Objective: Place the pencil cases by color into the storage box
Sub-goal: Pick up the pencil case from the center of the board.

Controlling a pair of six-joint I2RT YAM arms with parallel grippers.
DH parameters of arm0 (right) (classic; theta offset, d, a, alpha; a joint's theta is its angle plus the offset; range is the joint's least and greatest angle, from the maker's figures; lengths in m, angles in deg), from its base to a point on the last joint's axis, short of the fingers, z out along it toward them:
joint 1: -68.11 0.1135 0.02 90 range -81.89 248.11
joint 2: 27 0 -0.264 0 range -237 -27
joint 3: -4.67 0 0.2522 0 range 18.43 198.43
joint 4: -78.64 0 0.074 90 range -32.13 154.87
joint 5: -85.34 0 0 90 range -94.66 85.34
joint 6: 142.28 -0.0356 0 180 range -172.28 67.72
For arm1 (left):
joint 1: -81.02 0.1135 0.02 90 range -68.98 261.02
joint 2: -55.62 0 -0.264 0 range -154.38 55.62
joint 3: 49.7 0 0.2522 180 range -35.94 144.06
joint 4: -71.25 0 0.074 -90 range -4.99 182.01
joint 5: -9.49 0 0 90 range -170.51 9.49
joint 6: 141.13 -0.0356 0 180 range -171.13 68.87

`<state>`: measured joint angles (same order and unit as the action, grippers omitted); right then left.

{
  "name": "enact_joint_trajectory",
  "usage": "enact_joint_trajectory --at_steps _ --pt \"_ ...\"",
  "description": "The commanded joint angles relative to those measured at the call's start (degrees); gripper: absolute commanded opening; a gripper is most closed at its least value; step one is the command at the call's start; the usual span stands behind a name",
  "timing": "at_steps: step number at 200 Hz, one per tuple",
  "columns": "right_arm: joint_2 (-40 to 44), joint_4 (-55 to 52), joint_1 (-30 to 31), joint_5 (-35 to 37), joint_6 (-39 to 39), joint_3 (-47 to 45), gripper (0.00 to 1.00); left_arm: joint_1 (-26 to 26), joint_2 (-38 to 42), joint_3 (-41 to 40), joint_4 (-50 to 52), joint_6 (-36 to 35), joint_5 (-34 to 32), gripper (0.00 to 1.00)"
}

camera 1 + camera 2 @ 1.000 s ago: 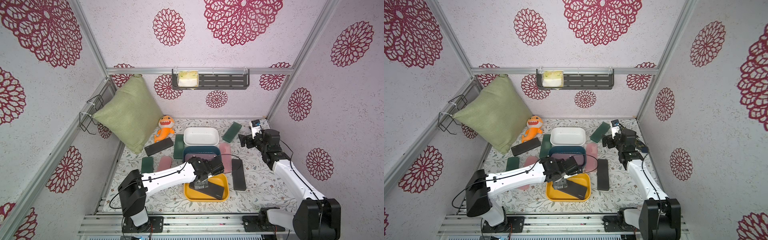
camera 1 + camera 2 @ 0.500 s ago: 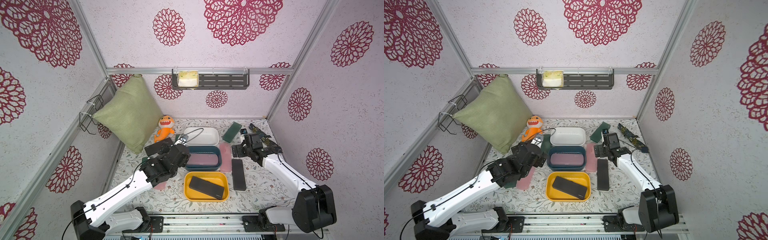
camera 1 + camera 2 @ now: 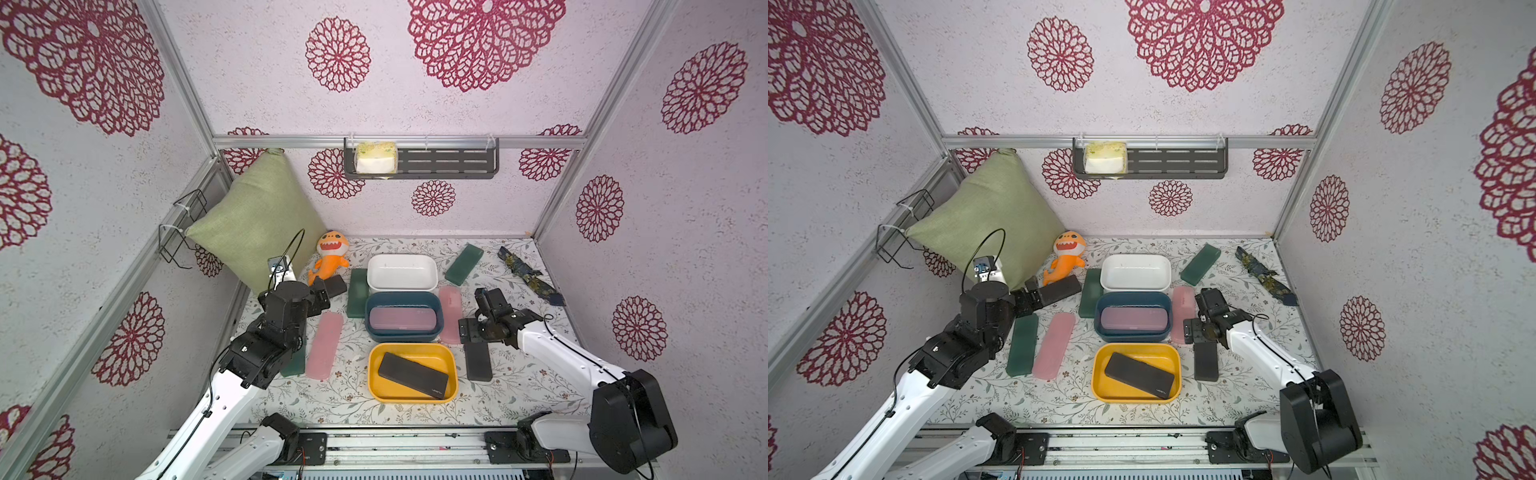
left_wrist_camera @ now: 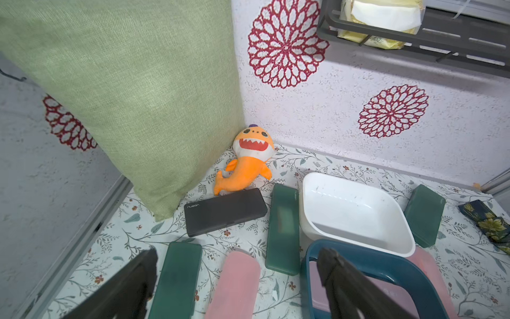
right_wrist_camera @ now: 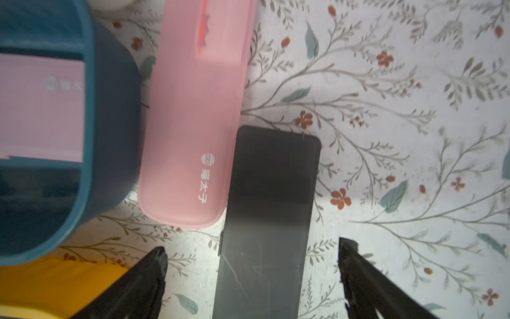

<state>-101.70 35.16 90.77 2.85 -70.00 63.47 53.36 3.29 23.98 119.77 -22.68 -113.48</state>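
- Black case [image 3: 413, 376] lies in yellow bin [image 3: 436, 355].
- Right gripper [image 5: 254, 250]: jaws apart above second black case [image 5: 270, 193], not clamped.
- Left gripper [image 4: 238, 255]: jaws apart, empty.

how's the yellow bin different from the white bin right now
The yellow bin holds a black pencil case lying slanted across it; the white bin holds nothing. The yellow bin sits at the robot's end of the row; the white bin sits at the far end. Both are rounded rectangular tubs of similar shape, with the blue bin between them.
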Motion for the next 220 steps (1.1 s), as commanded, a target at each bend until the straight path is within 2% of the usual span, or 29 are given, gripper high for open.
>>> enact_joint_trajectory --at_steps 1,33,150,185,220 --pt "0.78 -0.93 0.37 0.79 -4.86 -1.95 0.99 0.76 -2.52 0.55 -1.52 1.62 5.55 0.97" --pt "0.27 0.01 0.57 0.93 -6.67 -4.36 0.99 0.83 -4.07 0.42 -2.55 0.84 7.98 0.97" --pt "-4.54 1.78 3.64 2.63 -8.54 -7.79 0.97 0.93 -2.09 -0.88 -2.72 -0.66 8.54 0.97" --pt "-5.98 1.15 4.93 4.19 -9.44 -7.67 0.87 0.89 -2.2 -1.03 -2.69 -0.92 9.02 0.97" --pt "-5.93 0.29 5.25 5.43 -10.12 -7.34 0.68 0.89 -2.4 -1.03 -2.81 -1.4 9.76 0.97"
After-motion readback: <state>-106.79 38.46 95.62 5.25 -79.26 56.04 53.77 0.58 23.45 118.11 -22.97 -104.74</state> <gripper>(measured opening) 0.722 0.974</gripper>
